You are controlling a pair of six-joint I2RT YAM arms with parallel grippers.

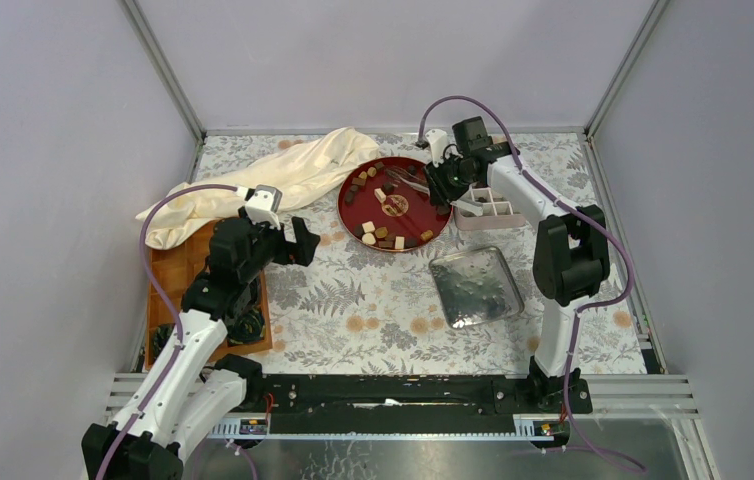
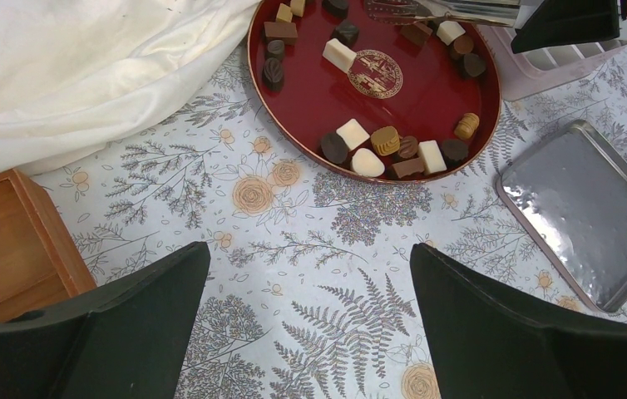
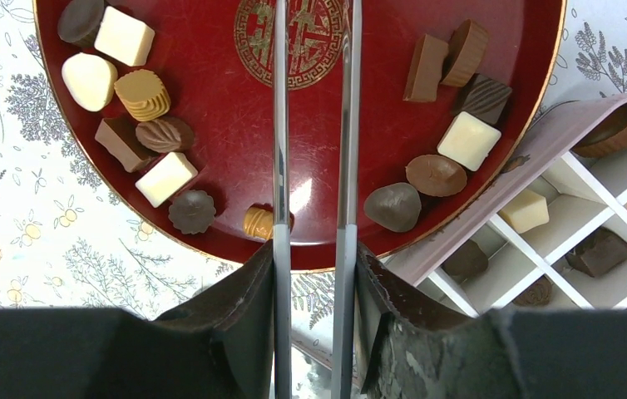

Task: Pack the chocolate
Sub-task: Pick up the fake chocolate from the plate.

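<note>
Clamped narrow in the right end effector (image 3: 314, 259): metal tongs (image 3: 279, 125), both blades running straight ahead, parallel, with a gap between them, over a round red tray (image 3: 210, 100). Under and to both sides of the blades: the chocolate (image 3: 468, 140), loose pieces in dark brown, tan and cream-white, lying flat, mostly near the tray's border. No common direction among the pieces; one brown bar (image 3: 425, 68) right of the blades, long axis nearly along them, slightly tilted; one cream block (image 3: 166, 179) left of them, lying diagonal. More pieces further right, in cells of a divided box (image 3: 543, 145) just beside the tray. Left end effector (image 2: 306, 266) spread wide and empty above the flowered tabletop (image 2: 310, 216); red tray ahead of it, white cloth (image 2: 86, 75) ahead-left, metal tray (image 2: 585, 208) to the right, wooden box (image 2: 2, 249) to the left
</note>
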